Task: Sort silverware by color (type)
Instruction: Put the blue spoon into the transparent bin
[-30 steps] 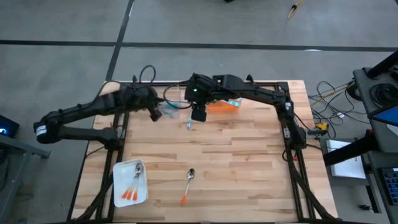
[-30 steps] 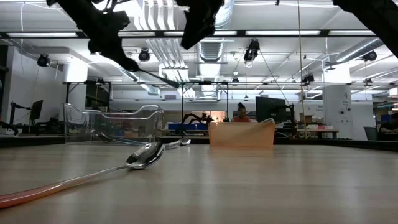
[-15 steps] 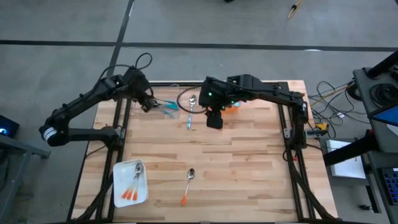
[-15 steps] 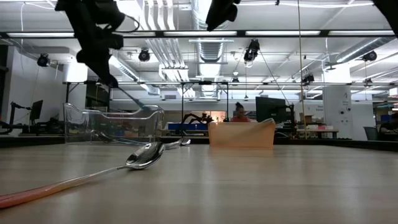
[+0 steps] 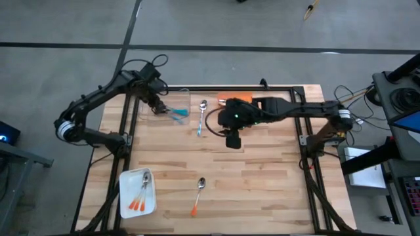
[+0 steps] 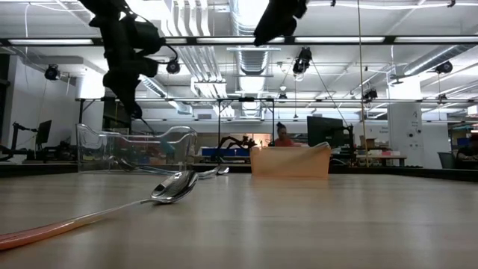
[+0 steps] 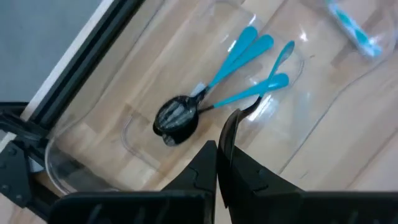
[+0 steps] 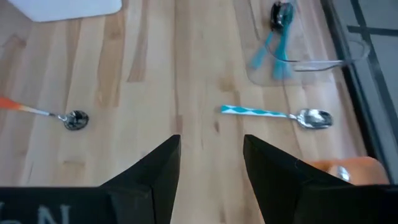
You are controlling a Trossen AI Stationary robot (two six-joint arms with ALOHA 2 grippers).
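My left gripper [image 5: 158,105] hangs over the clear container [image 5: 186,98] at the table's far left and is shut on a dark-bowled teal spoon [image 7: 268,79]. Three more teal spoons [image 7: 217,71] lie on the container's floor. My right gripper [image 5: 233,139] is open above bare table, right of the light-blue-handled spoon [image 5: 201,120], which lies flat. An orange-handled spoon [image 5: 198,196] lies flat near the near edge. In the low view the left gripper [image 6: 131,103] is above the container [image 6: 134,149]. My left gripper pinches the teal spoon by its dark bowl end [image 7: 232,117] between the two fingertips, coming from above and slanting down. The teal handle [image 7: 283,56] reaches away from the fingers into the clear container; whether it rests on the floor there I cannot tell.
A white tray [image 5: 126,200] at the near left corner holds orange-handled spoons. An orange container [image 5: 239,98] stands at the far edge, right of the light-blue spoon. Black frame rails [image 5: 128,131] run along both sides. Open wood lies in the table's middle and right.
My left gripper has lowered the teal spoon a little over the clear container, with the handle now inside it. My right gripper has drawn away toward the right and the near edge.
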